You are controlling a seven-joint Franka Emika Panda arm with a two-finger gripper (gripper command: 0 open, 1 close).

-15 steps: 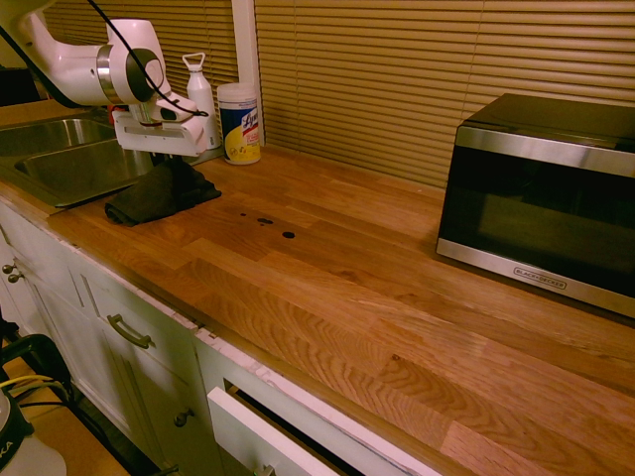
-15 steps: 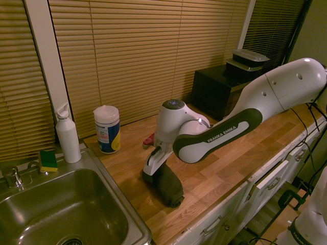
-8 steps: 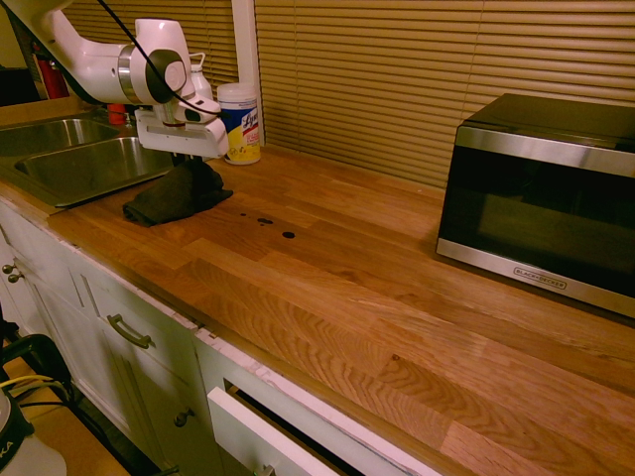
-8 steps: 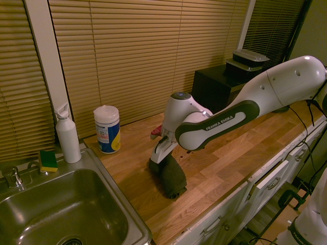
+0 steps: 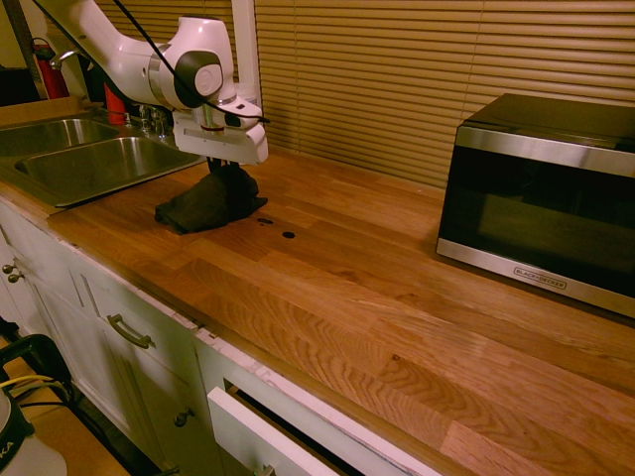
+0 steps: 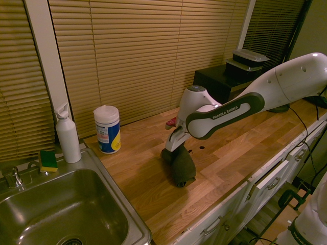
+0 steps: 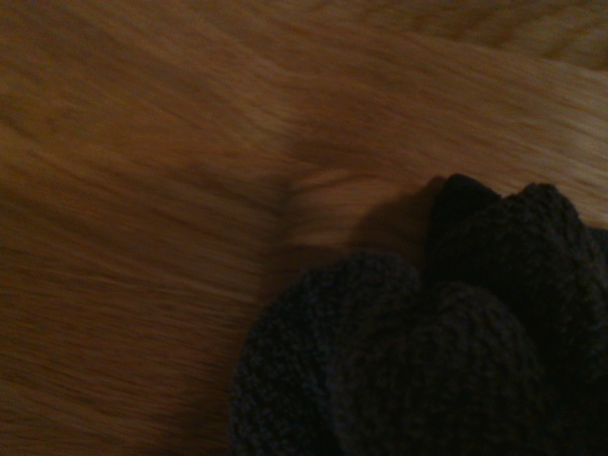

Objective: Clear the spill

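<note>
The spill shows as a few tiny dark drops (image 5: 288, 235) on the wooden counter, also seen as small specks (image 6: 202, 148) just past the cloth. A dark fabric cloth (image 5: 206, 204) lies bunched on the counter, its near edge right beside the drops. My gripper (image 5: 227, 171) points down onto the cloth's top and is shut on the cloth (image 6: 182, 166). In the wrist view the cloth's knit folds (image 7: 427, 361) fill the lower right over blurred wood. Part of the spill may be hidden under the cloth.
A steel sink (image 5: 84, 164) lies at the counter's left end. A wipes canister (image 6: 107, 129), a white bottle (image 6: 67, 135) and a sponge (image 6: 48, 160) stand by the blinds. A black microwave (image 5: 541, 193) stands far right. Cabinet drawers run below the counter's front edge.
My gripper has dragged the cloth along the counter, away from the sink and up to the dark drops. It stays shut on the cloth.
</note>
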